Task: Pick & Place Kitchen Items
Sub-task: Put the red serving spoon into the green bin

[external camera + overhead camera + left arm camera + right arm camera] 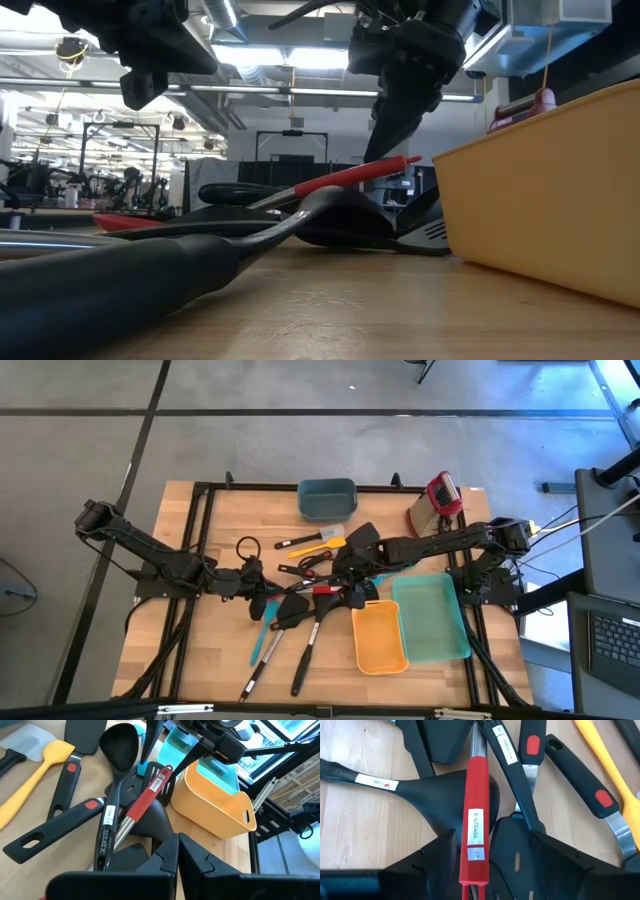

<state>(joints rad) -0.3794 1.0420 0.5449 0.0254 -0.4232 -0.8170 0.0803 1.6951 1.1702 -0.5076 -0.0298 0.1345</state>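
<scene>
Now the right gripper point(475, 870) is standing with its fingers wide, 1 on each side of the red-handled utensil point(476, 820) in the pile near the table point(190, 630) centre, seemingly not yet squeezing it. Beside the pile, the left gripper point(177, 852) is waiting, fully closed.

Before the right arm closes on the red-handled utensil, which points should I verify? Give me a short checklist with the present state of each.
1. Right tool open: ok, its fingers stand apart.
2. Red handle between the right tool's fingers: ok in the right wrist view.
3. Handle free of neighbours: not ok, it lies across a black ladle in the pile.
4. Left tool clear of the target: cannot tell; it is shut, close to the pile.
5. Orange bin free to receive: ok, nothing shows inside.
</scene>
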